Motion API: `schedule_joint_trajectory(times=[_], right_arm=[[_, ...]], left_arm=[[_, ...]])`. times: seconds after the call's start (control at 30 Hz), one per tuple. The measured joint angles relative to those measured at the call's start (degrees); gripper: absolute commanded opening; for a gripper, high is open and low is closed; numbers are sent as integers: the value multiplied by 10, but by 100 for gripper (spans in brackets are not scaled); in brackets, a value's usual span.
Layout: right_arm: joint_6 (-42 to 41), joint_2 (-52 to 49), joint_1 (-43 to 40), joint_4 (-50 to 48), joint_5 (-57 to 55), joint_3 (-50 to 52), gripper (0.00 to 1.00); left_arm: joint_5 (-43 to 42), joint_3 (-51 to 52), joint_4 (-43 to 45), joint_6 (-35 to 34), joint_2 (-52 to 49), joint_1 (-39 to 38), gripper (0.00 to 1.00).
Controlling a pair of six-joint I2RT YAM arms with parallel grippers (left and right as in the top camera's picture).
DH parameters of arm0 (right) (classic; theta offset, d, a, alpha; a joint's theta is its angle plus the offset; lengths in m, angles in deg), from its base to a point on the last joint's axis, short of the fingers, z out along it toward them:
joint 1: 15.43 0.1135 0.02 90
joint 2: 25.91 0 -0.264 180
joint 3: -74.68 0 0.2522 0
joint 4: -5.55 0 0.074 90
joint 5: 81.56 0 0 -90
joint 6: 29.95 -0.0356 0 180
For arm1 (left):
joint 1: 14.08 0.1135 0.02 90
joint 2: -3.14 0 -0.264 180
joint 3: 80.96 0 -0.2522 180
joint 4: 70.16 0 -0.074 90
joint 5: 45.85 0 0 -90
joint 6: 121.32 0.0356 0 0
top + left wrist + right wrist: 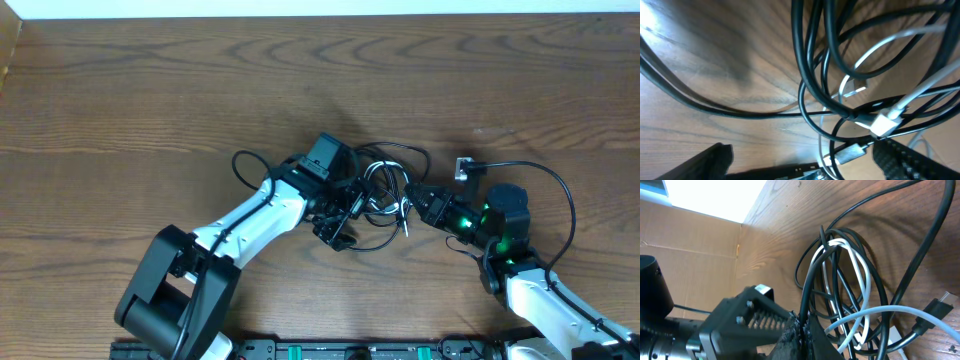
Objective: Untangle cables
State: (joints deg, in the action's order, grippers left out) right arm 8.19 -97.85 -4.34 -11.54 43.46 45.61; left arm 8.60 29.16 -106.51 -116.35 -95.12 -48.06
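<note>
The left arm (255,215) reaches from the lower left of the overhead frame up toward the centre. Its white forearm is straight and its wrist is bent, so the left gripper (343,212) points down and to the right. In the left wrist view its fingers (715,160) stand wide apart at the two bottom corners. The right arm (540,300) comes in from the lower right with green lights lit near its wrist, and the right gripper (425,203) points left toward the other gripper. In the right wrist view, that gripper's fingers (812,335) are pressed together, pinching a black cable (809,277) that runs into the seam between them.
</note>
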Motion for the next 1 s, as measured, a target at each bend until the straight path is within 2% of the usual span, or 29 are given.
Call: schedule_joint_trajectory(times=[0.07,0.27,0.43,0.63,0.7,0.8,1.0], right_arm=[[0,0,0,0,0,0,1],[0,0,0,0,0,0,1],[0,0,0,0,3,0,1],[0,0,0,0,7,0,1],[0,0,0,0,9,0,1],[0,0,0,0,14,0,1],[0,0,0,0,23,0,1]], left_arm=[[9,0,-1,-7,0,-9,82],[42,2,-49,-31,0,-19,83],[77,2,-49,-40,0,-19,83],[121,2,21,-44,0,-26,82],[135,3,47,-47,0,-35,77],[154,3,47,-60,0,-46,63],[171,3,24,-67,0,-49,63]])
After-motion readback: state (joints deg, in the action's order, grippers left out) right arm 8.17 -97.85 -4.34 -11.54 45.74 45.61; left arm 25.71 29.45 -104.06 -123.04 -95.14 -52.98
